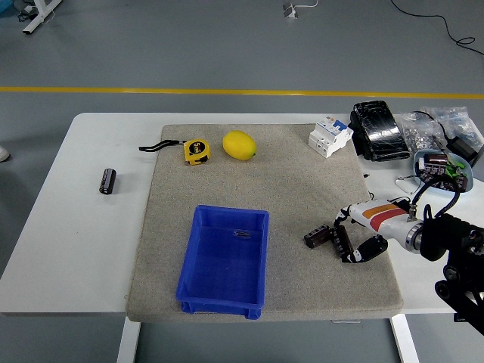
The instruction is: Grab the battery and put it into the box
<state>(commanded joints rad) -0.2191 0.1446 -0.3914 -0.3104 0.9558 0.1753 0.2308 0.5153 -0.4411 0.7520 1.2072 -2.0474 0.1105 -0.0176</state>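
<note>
- The white bench [91, 249] carries a grey felt mat [287, 181] over its middle.
- A blue box [224, 261] sits on the mat's near part, well left of the right hand.
- The right hand [354, 236] reaches in from the right edge, fingers curled about one battery [344, 242] that lies on the mat (whether the grip is closed tight I cannot tell).
- A black pouch [380, 130] lies on the bench beyond the mat's far right corner.
- A white circuit breaker [330, 136] stands just left of it.
- A lemon [239, 144] lies beside a yellow tape measure [197, 150].
- A second battery [318, 235] lies touching the first.
- A third battery [108, 181] rests on the bare bench, far left.
</note>
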